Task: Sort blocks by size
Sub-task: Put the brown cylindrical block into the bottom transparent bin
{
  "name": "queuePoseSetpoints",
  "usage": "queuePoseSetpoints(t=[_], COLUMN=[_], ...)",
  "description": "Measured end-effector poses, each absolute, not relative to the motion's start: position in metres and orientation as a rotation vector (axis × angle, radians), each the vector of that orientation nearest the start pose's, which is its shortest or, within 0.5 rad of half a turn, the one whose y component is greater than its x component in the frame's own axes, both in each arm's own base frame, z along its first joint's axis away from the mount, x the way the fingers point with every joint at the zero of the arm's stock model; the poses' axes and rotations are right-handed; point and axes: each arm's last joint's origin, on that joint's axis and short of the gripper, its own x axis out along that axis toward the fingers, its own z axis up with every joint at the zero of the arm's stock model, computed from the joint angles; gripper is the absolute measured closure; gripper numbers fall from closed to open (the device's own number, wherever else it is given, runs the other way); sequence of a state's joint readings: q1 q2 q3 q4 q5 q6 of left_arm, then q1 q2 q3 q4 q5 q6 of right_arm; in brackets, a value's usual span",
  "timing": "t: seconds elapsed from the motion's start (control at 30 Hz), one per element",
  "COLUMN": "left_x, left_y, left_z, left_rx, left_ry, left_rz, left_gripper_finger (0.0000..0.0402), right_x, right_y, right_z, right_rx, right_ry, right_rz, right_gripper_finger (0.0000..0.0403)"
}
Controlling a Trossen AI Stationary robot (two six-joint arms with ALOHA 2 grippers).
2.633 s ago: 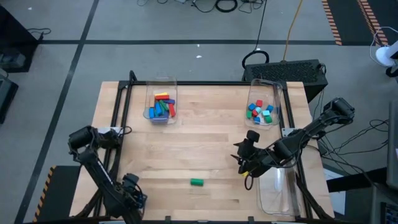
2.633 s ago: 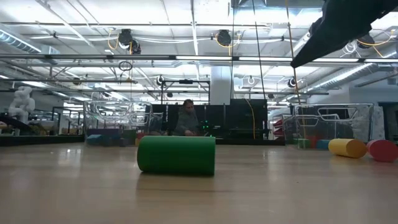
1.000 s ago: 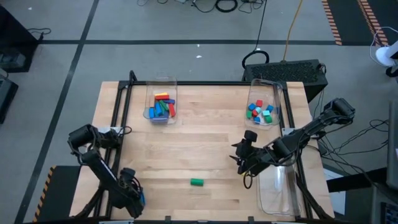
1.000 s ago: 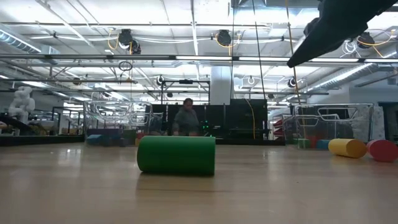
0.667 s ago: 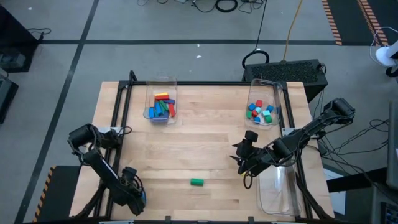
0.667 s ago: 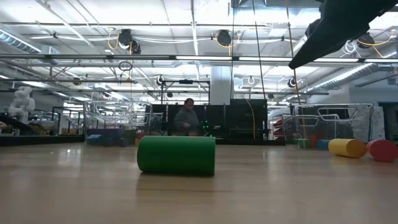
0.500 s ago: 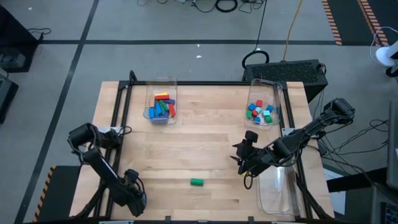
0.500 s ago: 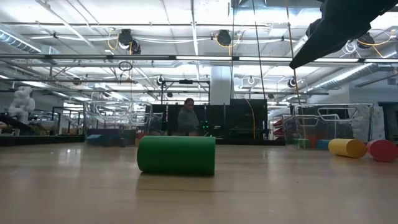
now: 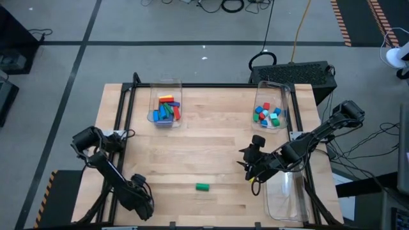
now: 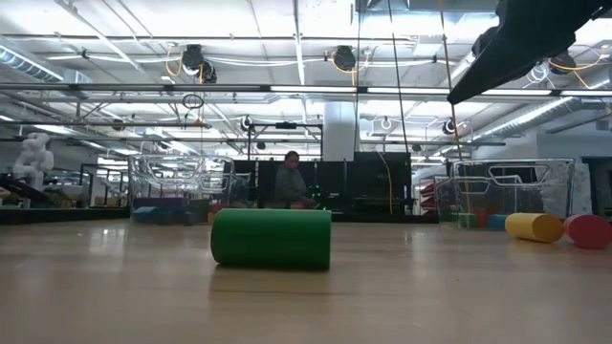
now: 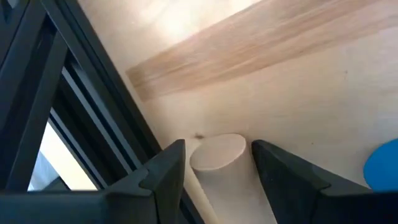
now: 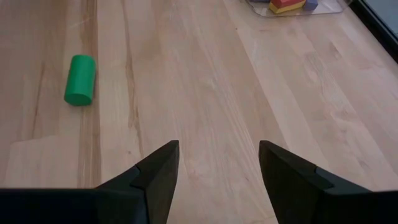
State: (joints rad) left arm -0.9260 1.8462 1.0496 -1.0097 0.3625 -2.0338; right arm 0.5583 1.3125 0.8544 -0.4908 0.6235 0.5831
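At the table's near-left corner the left gripper (image 9: 142,203) is part open around a plain wooden cylinder block (image 11: 217,163), which sits between its fingers; a blue block edge (image 11: 384,165) lies just beside it. Right of that, a green wooden cylinder block (image 9: 202,187) lies alone on the light wooden table (image 9: 204,144), its long axis running left to right. The right gripper (image 9: 250,174) hangs right of the cylinder with its fingers apart and empty. Judgement: the free right arm must approach leftward, along the cylinder's length. Two clear plastic bins (image 9: 166,105) of sorted blocks stand at the far edge.
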Motion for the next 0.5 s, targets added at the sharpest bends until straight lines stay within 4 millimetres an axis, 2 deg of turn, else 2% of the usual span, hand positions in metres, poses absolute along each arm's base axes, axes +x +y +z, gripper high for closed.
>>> queuePoseSetpoints(t=[0.17,0.37,0.5], left_x=[0.1620,0.1650,0.1663], left_y=[-0.2341,-0.2370,-0.2384], left_z=[0.1318,0.1321,0.1324], left_rx=[-0.771,-0.818,-0.831], left_ry=[1.760,1.753,1.759], left_rz=[1.108,1.087,1.066], left_gripper_finger=[0.0212,0.0257,0.0260], right_x=[0.2227,0.2224,0.2223], right_y=[0.1191,0.1189,0.1189], right_z=[0.2301,0.2299,0.2298], right_rx=[0.024,0.021,0.020], right_ry=[0.728,0.732,0.733], right_rz=[-0.281,-0.282,-0.283], right_gripper_finger=[0.0197,0.0197,0.0197])
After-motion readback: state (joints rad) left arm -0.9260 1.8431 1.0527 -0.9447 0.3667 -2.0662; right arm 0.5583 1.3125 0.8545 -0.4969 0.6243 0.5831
